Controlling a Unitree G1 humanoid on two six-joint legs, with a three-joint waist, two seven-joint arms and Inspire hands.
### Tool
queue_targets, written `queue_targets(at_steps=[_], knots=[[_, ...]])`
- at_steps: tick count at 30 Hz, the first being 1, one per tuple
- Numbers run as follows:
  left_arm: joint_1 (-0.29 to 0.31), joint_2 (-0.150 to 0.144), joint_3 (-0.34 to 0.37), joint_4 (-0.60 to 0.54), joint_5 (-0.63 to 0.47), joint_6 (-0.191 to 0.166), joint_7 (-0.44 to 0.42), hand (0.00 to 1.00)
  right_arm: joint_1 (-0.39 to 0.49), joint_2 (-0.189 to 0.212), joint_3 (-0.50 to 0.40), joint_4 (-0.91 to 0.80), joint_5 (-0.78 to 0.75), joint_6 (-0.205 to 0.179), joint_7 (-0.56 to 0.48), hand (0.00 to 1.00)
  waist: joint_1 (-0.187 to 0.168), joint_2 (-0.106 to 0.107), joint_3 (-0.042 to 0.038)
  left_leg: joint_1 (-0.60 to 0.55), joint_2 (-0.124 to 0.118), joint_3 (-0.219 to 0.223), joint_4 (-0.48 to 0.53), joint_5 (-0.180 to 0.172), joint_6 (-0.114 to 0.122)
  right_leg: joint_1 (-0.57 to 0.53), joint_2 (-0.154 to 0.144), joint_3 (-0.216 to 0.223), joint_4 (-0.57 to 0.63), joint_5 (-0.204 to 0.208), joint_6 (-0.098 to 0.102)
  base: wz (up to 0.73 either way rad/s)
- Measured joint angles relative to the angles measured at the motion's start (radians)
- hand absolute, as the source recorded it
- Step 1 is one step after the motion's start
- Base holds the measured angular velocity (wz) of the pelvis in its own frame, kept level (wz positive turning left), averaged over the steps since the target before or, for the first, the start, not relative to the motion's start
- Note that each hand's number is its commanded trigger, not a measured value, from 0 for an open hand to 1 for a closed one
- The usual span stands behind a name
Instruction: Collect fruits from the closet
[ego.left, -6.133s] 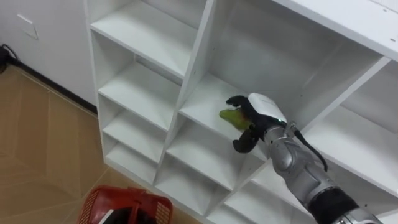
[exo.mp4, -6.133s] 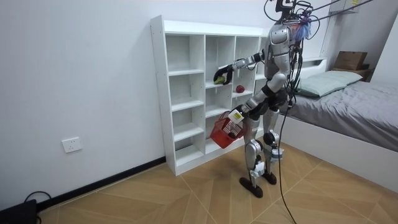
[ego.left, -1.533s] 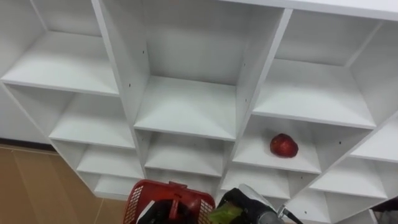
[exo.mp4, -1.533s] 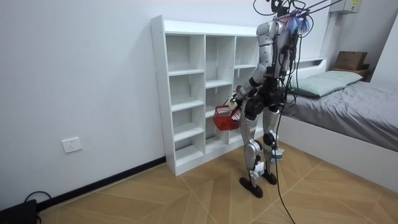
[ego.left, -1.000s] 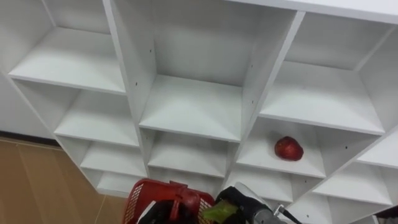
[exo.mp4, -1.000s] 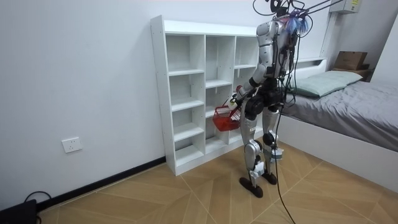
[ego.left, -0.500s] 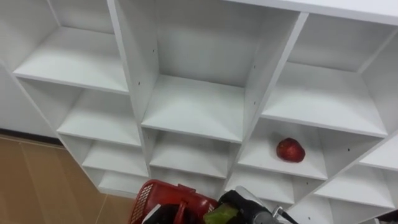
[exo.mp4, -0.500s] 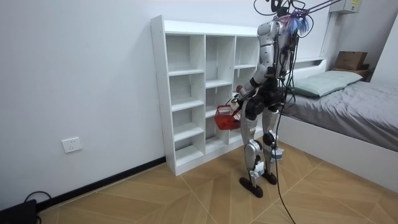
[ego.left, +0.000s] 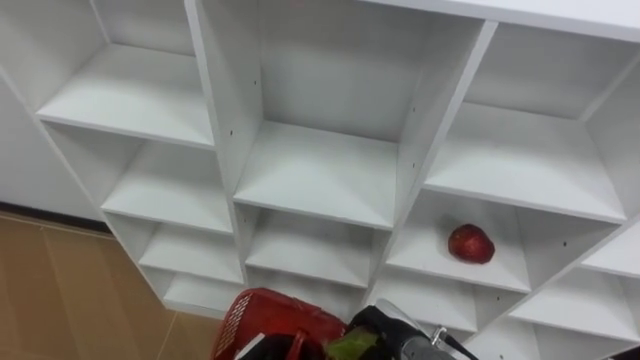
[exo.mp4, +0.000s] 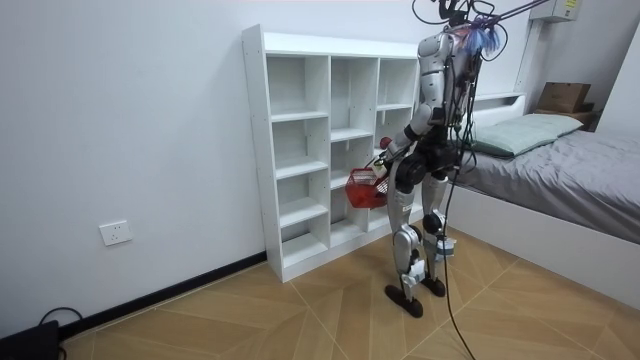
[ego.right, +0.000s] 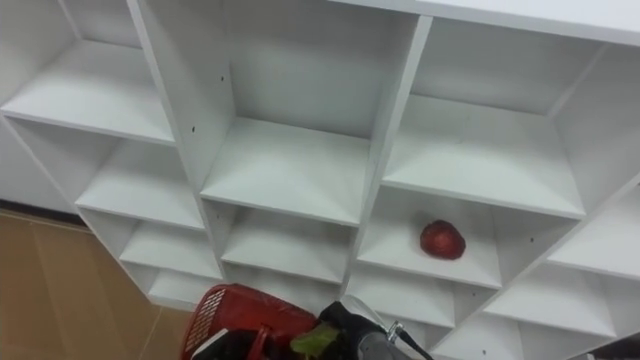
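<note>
So the right hand (ego.left: 385, 328) has carried the green fruit (ego.left: 349, 345) down from the white cubby shelf (ego.left: 412, 170), fingers clamped on it, just over the red plastic basket (ego.left: 268, 312). The left hand (ego.left: 250, 350) is shut on the basket's handle. Drop's next I'd guess, and the round red apple (ego.left: 470, 243) is still shelved.

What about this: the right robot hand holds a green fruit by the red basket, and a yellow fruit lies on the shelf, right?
Nearly. The fruit on the shelf is red, not yellow, as the left eye view shows. The right robot hand does hold a green fruit by the red basket.
</note>
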Motion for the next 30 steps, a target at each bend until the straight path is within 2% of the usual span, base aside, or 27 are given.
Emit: queue_targets(at_steps=[1, 2, 3, 4, 30], knots=[[0.000, 0.000, 0.000, 0.000, 0.000, 0.000, 0.000, 1.00, -0.001, 0.001, 0.000, 0.001, 0.004, 0.000, -0.001, 0.79, 0.001, 0.000, 0.0000, 0.000, 0.000, -0.001, 0.000, 0.000, 0.000, 0.000, 0.000, 0.000, 0.000, 0.000, 0.000, 0.00], [0.000, 0.000, 0.000, 0.000, 0.000, 0.000, 0.000, 1.00, -0.002, 0.003, 0.000, 0.003, 0.010, 0.000, -0.002, 0.35, 0.002, 0.000, -0.0001, 0.000, -0.001, -0.002, 0.001, 0.000, 0.000, 0.001, 0.000, 0.000, 0.000, 0.000, 0.000, 0.03], [0.000, 0.000, 0.000, 0.000, 0.000, 0.000, 0.000, 1.00, -0.003, 0.003, 0.000, 0.003, 0.017, 0.000, -0.004, 0.23, 0.004, 0.000, -0.0001, 0.000, -0.001, -0.003, 0.001, 0.000, 0.000, 0.001, 0.000, 0.000, 0.000, 0.000, 0.000, 0.03], [0.000, 0.000, 0.000, 0.000, 0.000, 0.000, 0.000, 1.00, -0.003, 0.004, 0.000, 0.003, 0.022, 0.000, -0.005, 0.00, 0.005, 0.000, -0.0001, 0.000, -0.001, -0.004, 0.001, 0.000, 0.000, 0.002, 0.000, 0.000, 0.000, 0.000, 0.000, 0.03], [-0.005, -0.001, 0.001, 0.002, -0.002, 0.015, 0.001, 1.00, -0.014, 0.007, 0.019, 0.004, 0.071, 0.001, -0.010, 0.00, 0.012, -0.001, 0.0002, -0.003, -0.014, -0.024, 0.008, 0.000, 0.000, 0.014, -0.001, -0.001, -0.001, -0.002, 0.001, 0.01]])
